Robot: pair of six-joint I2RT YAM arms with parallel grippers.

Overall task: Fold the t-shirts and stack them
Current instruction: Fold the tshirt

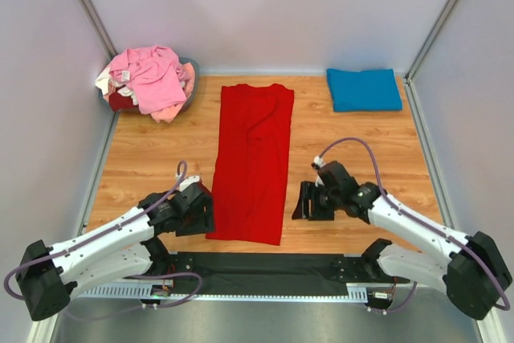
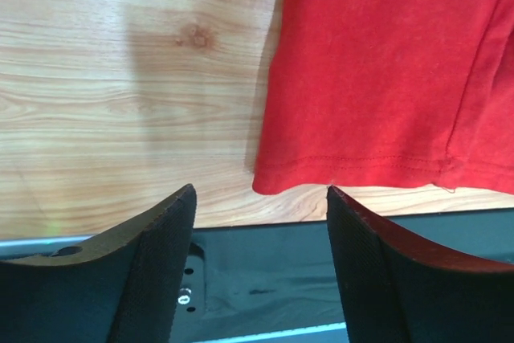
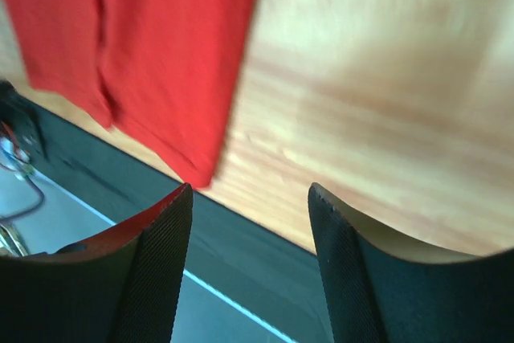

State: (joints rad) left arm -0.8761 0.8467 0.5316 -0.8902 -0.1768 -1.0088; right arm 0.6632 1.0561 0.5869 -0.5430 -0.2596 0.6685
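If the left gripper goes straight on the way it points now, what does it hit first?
Most likely the red t-shirt: its near hem corner lies just ahead of the open left gripper. Depth is unclear, so the wooden table might touch first.

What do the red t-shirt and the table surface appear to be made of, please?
The red t-shirt looks like soft matte knit cloth, perhaps cotton: a stitched hem shows along its near edge. The table looks like pale wood or wood-look laminate, smooth and faintly glossy: grain lines and a knot show.
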